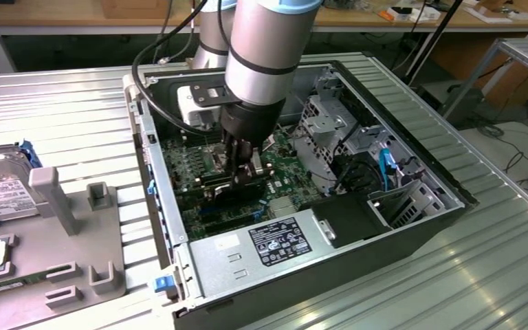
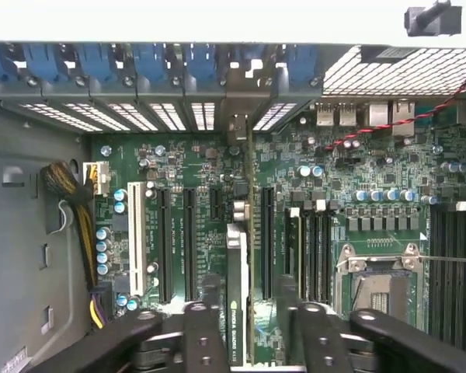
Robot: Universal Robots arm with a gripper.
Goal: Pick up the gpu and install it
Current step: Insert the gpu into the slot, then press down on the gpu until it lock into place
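Gripper (image 1: 244,180) inside open PC case (image 1: 429,179) (over motherboard (image 1: 287,158)), at gpu (image 1: 262,167).

The arm (image 1: 262,58) comes in from 12 o'clock of the exterior view and hangs near vertical, wrist down. Its gripper (image 1: 244,180) points straight down at picture centre. In the wrist view the black fingers (image 2: 206,330) stand apart, jaws spread.

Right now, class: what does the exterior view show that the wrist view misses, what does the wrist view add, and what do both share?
Exterior only: the silver boxy hard drive on the grey tray, and the black power supply label.
Wrist only: the row of blue slot clips and the empty processor socket.
Both: the thin black gpu card standing on the green motherboard between the open fingers.
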